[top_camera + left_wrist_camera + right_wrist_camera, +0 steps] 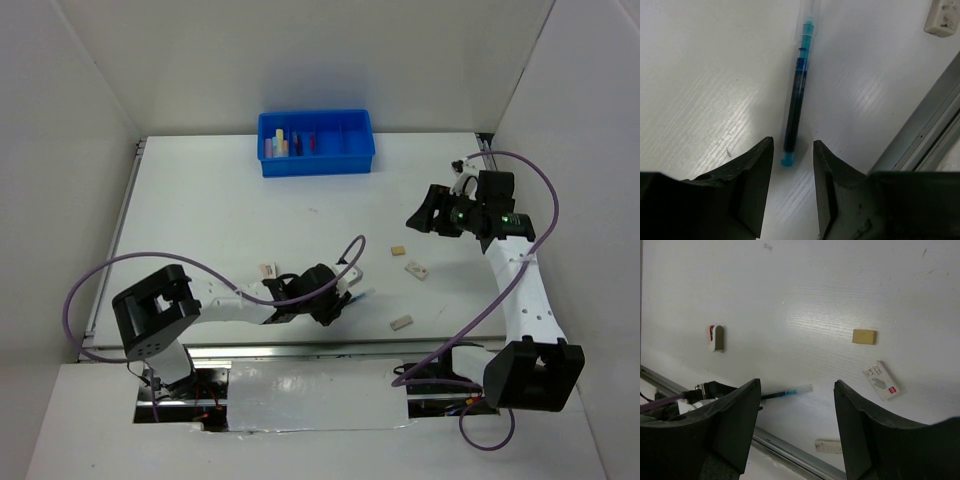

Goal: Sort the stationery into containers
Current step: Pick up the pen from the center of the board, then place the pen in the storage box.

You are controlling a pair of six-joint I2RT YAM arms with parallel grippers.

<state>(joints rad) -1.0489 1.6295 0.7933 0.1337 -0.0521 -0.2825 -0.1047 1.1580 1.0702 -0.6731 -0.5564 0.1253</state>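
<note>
A thin blue pen (797, 95) lies on the white table, its near end just between the tips of my open left gripper (792, 145), untouched by either finger. From above, the left gripper (340, 300) sits low near the front edge, with the pen (358, 296) pointing right from it. My right gripper (425, 215) is open and empty, held above the table's right side. The blue four-compartment tray (358, 160) stands at the far middle and holds several items in its left compartments. The right wrist view also shows the pen (785, 391) far beyond its own open gripper (797, 385).
Loose erasers lie on the table: a beige one (399, 250), a white labelled one (417, 269), a pale one (401, 323) near the front rail, and a white-and-pink one (267, 270) left of the left gripper. The metal front rail (925, 135) runs close beside the pen.
</note>
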